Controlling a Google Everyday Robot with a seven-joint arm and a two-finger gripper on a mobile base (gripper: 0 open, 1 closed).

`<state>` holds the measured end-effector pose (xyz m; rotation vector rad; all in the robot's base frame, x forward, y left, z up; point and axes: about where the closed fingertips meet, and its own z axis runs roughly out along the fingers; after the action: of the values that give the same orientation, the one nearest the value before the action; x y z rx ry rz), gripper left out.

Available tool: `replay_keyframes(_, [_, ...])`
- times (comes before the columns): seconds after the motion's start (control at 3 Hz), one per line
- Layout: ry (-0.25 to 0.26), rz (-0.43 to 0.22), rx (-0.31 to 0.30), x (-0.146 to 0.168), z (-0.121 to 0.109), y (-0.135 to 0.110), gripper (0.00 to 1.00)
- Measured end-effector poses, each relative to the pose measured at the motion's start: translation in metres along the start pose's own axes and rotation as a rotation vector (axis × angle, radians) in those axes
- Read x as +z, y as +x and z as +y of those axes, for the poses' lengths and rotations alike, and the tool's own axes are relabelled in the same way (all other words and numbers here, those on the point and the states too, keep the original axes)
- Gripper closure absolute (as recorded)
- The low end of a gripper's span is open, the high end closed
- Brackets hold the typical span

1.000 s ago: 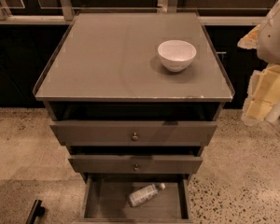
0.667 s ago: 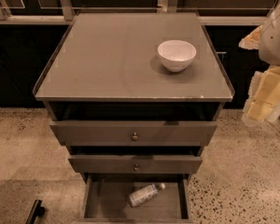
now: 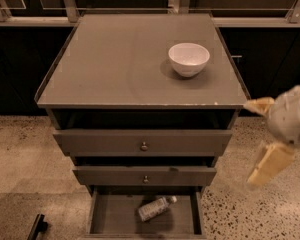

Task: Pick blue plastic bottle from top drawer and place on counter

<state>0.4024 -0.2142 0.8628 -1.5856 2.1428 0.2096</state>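
The gripper (image 3: 255, 141) hangs out to the right of the cabinet, level with the upper drawers and with its upper finger close by the counter's near right corner. Its claw is spread wide and holds nothing.

The blue plastic bottle (image 3: 156, 208) lies on its side in the open bottom drawer (image 3: 115, 215), near the middle. It sits at a slant, with its white cap pointing far and right.

- **Rolling:** the bottle is round and smooth and lies flat, so a grip that lands off centre or along its length would likely roll it or squirt it toward a drawer wall.
- **Tight reach:** the two knobbed drawers (image 3: 142, 143) stand just above the open one. An arm coming down from the right could knock their fronts or the drawer's right wall before the claw reaches the bottle.
- **Weak hold:** the thin plastic may buckle under a hard squeeze and slip on the lift up to the counter (image 3: 110, 64).
- **Setting down:** the white bowl (image 3: 188, 59) sits on the far right of the counter. Putting the bottle down on that side risks bumping it, so the bare left and near part looks safer
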Motion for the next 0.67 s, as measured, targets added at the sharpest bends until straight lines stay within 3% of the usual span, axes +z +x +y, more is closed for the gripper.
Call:
replay_keyframes(0.33, [-0.069, -0.069, 0.076, 0.094, 0.016, 0.043, 0.0])
replay_keyframes(0.67, [-0.026, -0.084, 0.096, 0.11, 0.004, 0.049, 0.0])
